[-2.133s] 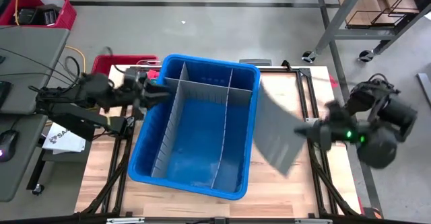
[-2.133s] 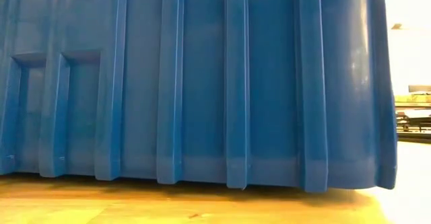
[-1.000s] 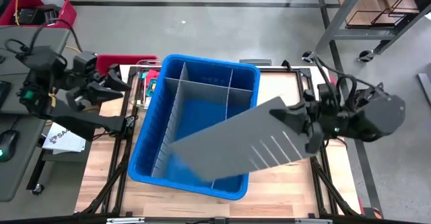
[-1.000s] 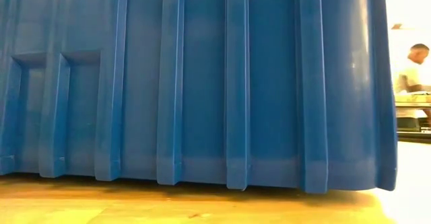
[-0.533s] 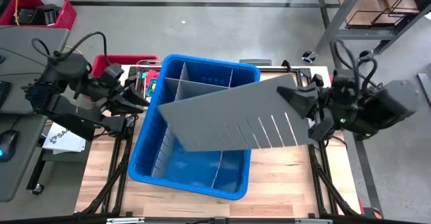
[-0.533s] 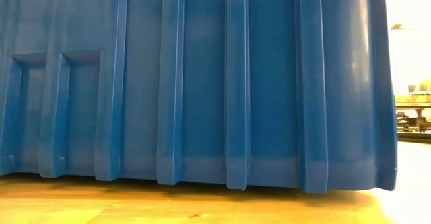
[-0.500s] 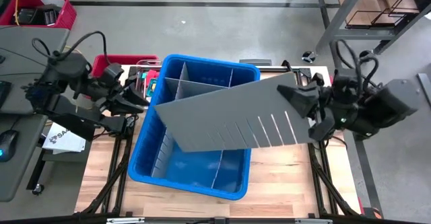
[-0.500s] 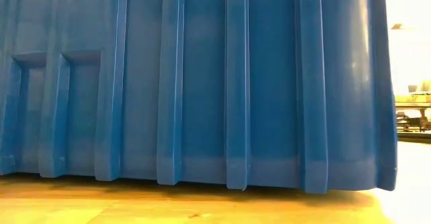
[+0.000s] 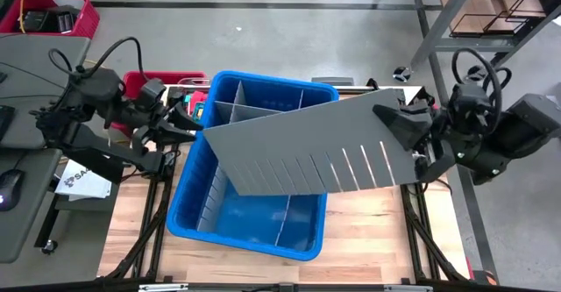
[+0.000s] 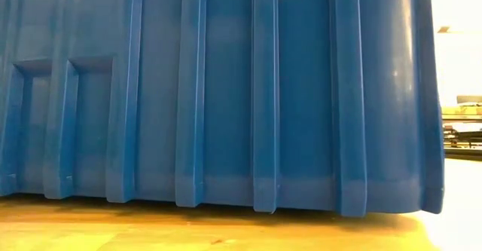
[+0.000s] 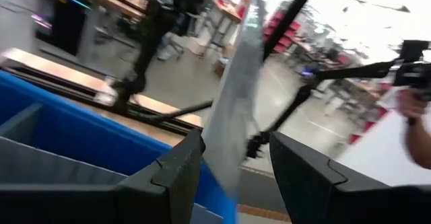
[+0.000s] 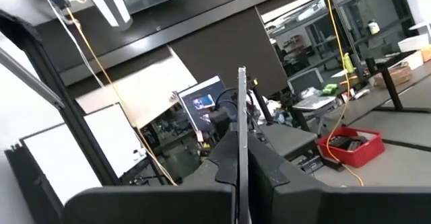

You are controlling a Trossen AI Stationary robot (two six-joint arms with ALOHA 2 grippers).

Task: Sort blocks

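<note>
From above, my right gripper (image 9: 410, 127) clamps the grey divider panel (image 9: 307, 152) over the blue bin (image 9: 188, 187); low view shows only bin wall; my left gripper (image 9: 180, 121) is parted, empty.

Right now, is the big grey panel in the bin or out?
Out. The right claw holds the panel up over the bin.

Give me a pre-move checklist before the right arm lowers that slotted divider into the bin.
1. Right gripper shut on the slotted grey divider panel at its end: ok.
2. Panel over the blue bin: ok; held tilted, spanning it crosswise.
3. Panel slots lined up with the dividers already in the bin: cannot tell.
4. Left gripper clear of the panel: not ok; fingers apart, its far end between them in the left wrist view.
5. Blocks in the bin: none; only dividers in it.
</note>
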